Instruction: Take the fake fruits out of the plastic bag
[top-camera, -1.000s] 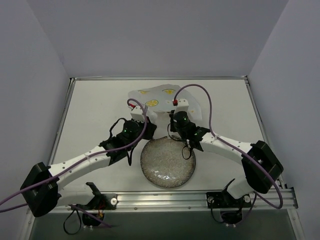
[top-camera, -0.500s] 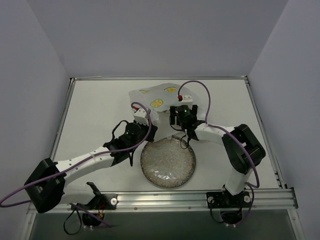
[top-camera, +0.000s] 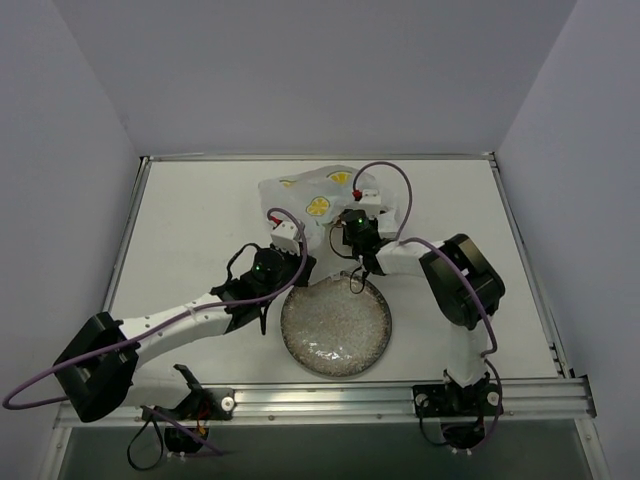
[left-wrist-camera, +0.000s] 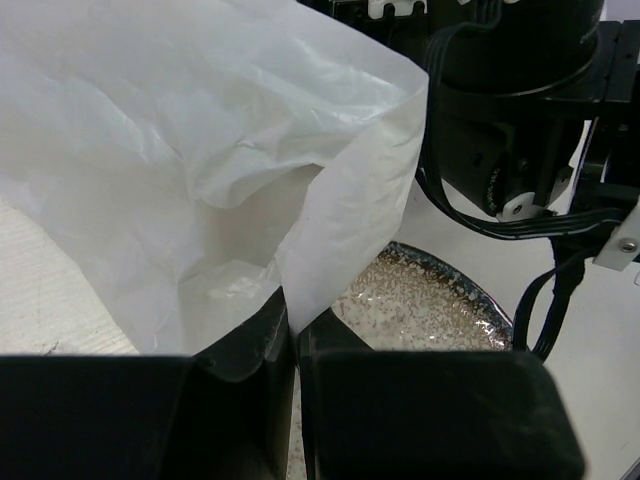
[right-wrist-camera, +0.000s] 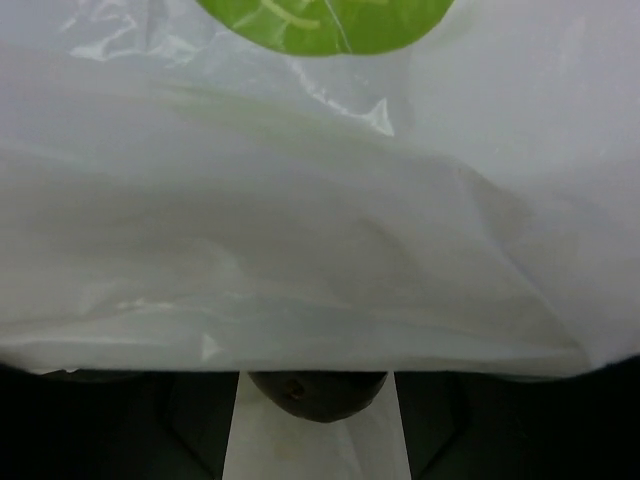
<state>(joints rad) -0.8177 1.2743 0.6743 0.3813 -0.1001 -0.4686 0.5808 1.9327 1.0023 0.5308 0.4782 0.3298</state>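
Observation:
The plastic bag (top-camera: 312, 196) lies crumpled at the back of the table, white with printed citrus slices. My left gripper (top-camera: 287, 243) is shut on the bag's near edge (left-wrist-camera: 300, 290) and holds the mouth up. My right gripper (top-camera: 350, 226) is pushed into the bag's mouth from the right, and the bag (right-wrist-camera: 320, 200) drapes over its fingertips. Its fingers (right-wrist-camera: 195, 425) stand apart with a dark maroon ball (right-wrist-camera: 318, 393) between them, a thin gap showing on each side. The other fake fruits are hidden.
A round speckled glass plate (top-camera: 335, 326) sits just in front of both grippers, and it also shows in the left wrist view (left-wrist-camera: 430, 300). The right wrist's body (left-wrist-camera: 510, 100) and cables hang close beside the left gripper. White walls enclose the table.
The right arm has folded back at the elbow and its gripper has moved down into the bag's mouth. The left gripper has edged down, and the bag has bunched up taller.

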